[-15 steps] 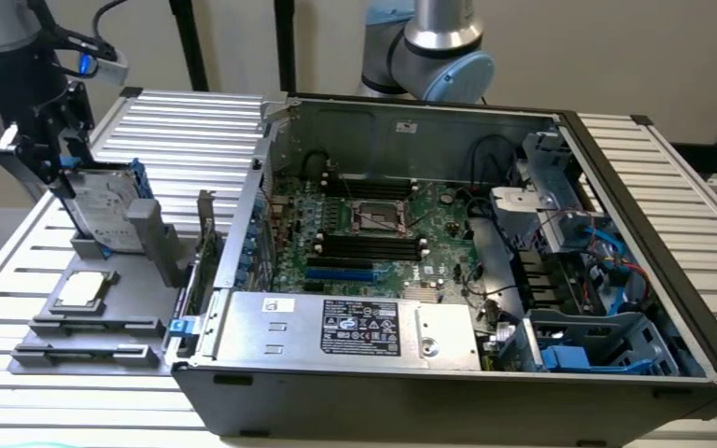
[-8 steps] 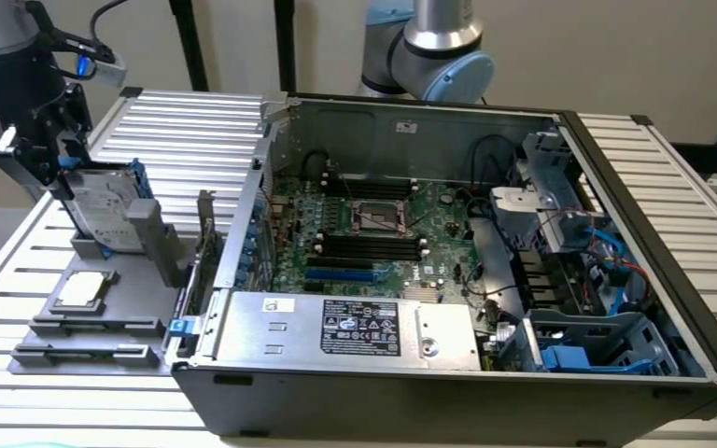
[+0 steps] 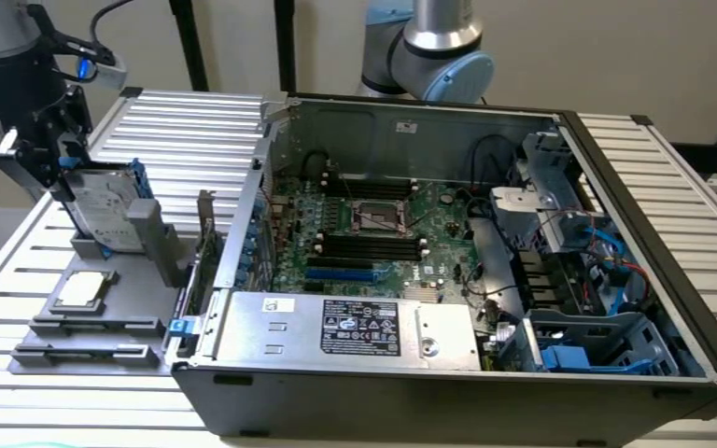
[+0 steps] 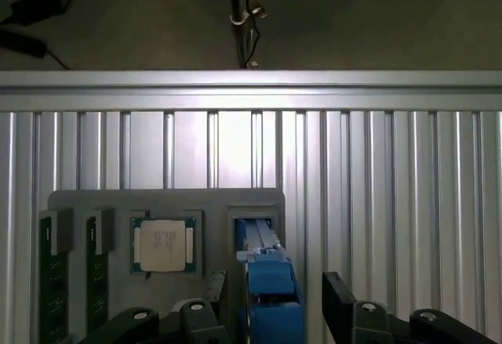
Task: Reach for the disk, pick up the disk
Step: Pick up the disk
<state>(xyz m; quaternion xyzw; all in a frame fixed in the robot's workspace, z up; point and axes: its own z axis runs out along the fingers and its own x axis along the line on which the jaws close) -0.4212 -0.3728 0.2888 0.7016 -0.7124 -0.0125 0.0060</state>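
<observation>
Noted disk (image 3: 105, 207) standing on edge in grey fixture (image 3: 147, 233) on table (image 3: 197, 121), likely so the top edge is presented for grasping. Found hand (image 4: 274, 287) open, straddling it; fingers (image 4: 339, 291) not clamped, gap visible on one side.

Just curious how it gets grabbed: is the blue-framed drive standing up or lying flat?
Upright: the disk stands on its edge in a slot of the grey holder.

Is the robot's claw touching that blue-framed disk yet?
Apart. In the wrist view the disk stands between the gripper and its open fingers, with a gap visible on each side.
</observation>
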